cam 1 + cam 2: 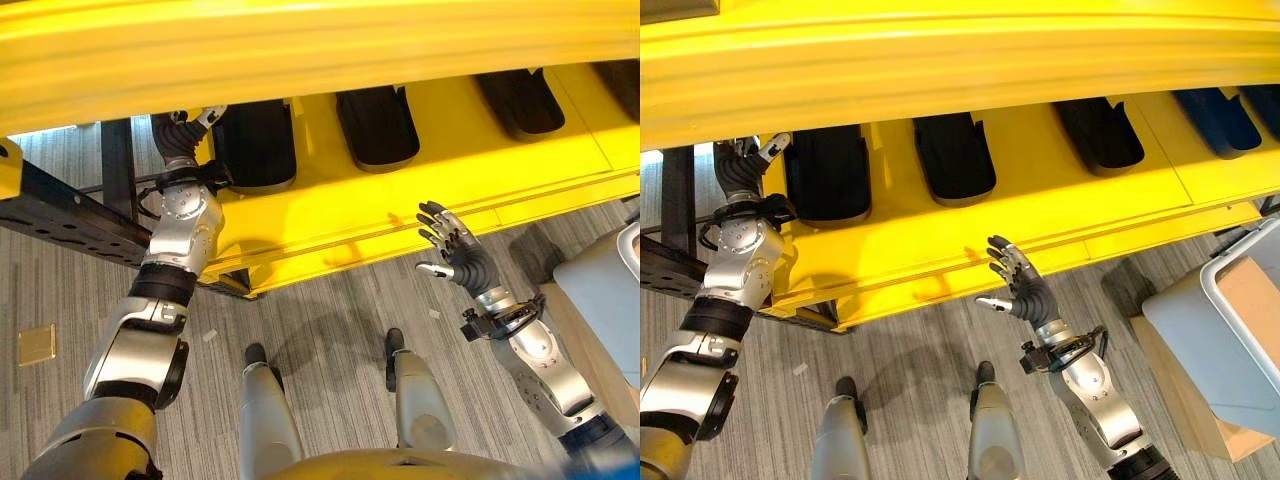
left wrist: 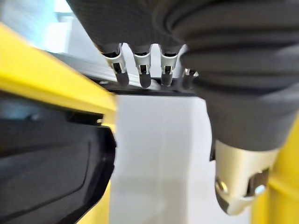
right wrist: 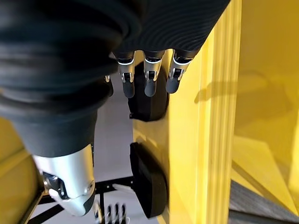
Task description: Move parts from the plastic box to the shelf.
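Observation:
A yellow shelf (image 1: 400,200) runs across the view with several black moulded parts lying on it, among them one at the left (image 1: 255,145), one in the middle (image 1: 378,125) and one further right (image 1: 520,100). My left hand (image 1: 190,120) is raised at the shelf's left end, just beside the leftmost part (image 2: 46,177); its fingers (image 2: 140,70) hang relaxed and hold nothing. My right hand (image 1: 1020,285) hovers below the shelf's front edge, open with fingers spread and empty. The grey plastic box (image 1: 1210,340) stands at the far right.
A thick yellow upper beam (image 1: 300,50) overhangs the shelf and hides its back. A black metal frame (image 1: 60,215) stands left of the shelf. A cardboard box (image 1: 1170,390) sits under the plastic box. A small tan square (image 1: 37,343) lies on the grey floor.

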Controlling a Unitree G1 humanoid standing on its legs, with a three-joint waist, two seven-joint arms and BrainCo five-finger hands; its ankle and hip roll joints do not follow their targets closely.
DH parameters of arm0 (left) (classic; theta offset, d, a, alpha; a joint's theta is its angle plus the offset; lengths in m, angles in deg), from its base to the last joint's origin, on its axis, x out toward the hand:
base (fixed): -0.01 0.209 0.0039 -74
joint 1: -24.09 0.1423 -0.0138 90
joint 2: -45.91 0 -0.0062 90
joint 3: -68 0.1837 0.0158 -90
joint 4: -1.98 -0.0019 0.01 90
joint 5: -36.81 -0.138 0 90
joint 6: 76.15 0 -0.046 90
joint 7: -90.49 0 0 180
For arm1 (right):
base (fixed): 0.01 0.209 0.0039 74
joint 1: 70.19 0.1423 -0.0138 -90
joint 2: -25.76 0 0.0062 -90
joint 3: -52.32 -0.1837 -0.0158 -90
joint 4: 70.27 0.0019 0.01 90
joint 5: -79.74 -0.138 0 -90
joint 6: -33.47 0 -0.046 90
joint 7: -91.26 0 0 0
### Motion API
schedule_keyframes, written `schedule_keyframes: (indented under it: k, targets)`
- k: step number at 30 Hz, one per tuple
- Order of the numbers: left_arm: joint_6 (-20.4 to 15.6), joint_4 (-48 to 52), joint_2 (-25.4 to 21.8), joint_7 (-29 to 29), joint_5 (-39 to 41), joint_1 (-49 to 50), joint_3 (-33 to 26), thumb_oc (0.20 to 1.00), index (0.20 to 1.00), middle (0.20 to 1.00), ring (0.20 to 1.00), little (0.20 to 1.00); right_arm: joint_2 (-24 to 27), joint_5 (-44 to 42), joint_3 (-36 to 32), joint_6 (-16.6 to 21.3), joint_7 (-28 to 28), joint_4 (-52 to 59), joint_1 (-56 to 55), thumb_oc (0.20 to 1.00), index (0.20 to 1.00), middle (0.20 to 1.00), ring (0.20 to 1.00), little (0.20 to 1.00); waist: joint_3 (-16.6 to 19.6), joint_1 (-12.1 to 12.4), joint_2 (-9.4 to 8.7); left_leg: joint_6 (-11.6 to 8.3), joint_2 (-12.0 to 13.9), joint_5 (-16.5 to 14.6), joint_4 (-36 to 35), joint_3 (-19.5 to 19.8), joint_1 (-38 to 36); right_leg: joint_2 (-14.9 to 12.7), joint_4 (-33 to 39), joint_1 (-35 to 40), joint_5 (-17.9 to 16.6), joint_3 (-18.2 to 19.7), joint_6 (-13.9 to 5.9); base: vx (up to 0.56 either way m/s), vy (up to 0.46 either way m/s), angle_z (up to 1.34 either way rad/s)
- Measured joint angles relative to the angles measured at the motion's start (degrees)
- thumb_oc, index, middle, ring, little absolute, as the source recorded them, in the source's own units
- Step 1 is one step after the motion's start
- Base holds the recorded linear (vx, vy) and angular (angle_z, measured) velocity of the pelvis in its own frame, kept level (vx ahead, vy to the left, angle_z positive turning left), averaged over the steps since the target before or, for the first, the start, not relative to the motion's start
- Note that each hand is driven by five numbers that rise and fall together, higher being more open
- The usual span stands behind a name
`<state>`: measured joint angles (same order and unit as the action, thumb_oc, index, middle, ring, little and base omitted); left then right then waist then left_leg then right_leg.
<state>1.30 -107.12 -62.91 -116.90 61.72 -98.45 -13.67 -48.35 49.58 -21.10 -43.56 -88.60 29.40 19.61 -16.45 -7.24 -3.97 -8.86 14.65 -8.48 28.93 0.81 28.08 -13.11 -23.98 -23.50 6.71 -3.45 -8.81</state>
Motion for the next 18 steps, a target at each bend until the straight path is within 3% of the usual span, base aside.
schedule_keyframes:
  k: [6,18]
  targets:
    - [2.6,4.5,-4.7,3.1,-27.0,4.7,2.8,1.000,1.000,1.000,1.000,1.000,0.0,0.0,-2.0,0.0,2.0,-0.5,-0.1,1.000,1.000,1.000,1.000,1.000,-2.6,0.0,1.92,-0.18,0.3,-0.1,0.1,-0.1,-0.1,0.2,-0.6,-0.3,0.2,0.0,-0.08,0.00,0.011,-0.01]
    - [3.2,4.5,-5.6,5.1,-38.5,4.4,3.4,1.000,1.000,1.000,1.000,1.000,0.0,0.1,-2.0,0.0,2.2,-0.4,1.1,1.000,1.000,1.000,1.000,1.000,-3.9,0.1,1.48,-0.28,0.4,-0.3,0.3,0.0,0.0,0.2,-2.7,-1.1,1.6,0.1,0.17,0.00,0.000,0.00]
